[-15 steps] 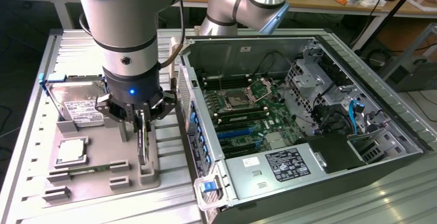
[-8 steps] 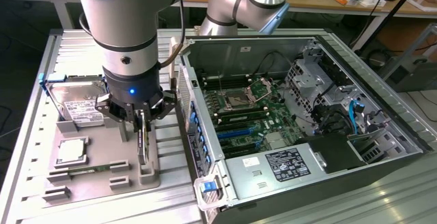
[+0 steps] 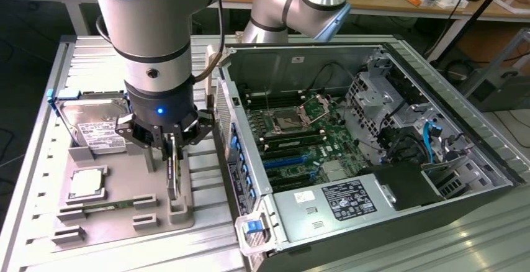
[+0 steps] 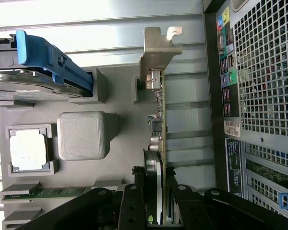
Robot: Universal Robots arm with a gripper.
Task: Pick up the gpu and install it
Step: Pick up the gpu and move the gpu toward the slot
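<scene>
Held on edge just above the grey fixture tray [image 3: 124, 222], just outside the rear wall of the open computer case [image 3: 223, 107], the gpu [image 3: 172, 176] is not yet installed, and the gripper [image 3: 171, 154] sits straddling its upper edge. The jaws are drawn in narrow, one finger against each face of the card, so they appear clamped on it while its lower edge hangs clear of the tray's slot. The exterior view gives what the wrist view cannot: the case's interior, with its motherboard [image 3: 306, 141] exposed. The wrist view shows the gpu [image 4: 159, 115] edge-on between the gripper [image 4: 157, 211] fingers, its silver bracket [image 4: 158, 55] at the far end, the bare tray [image 4: 120, 110] beneath, and the case's meshed back panel [image 4: 264, 72] alongside. Counted: one gpu, one case, one arm. Farther from the case than the gpu lie one hard drive [image 3: 95, 129] [image 4: 33, 81] with a blue rail [image 4: 53, 55], one square silver chip [image 3: 87, 184] [image 4: 28, 149] and one green memory stick [image 4: 43, 193].
</scene>
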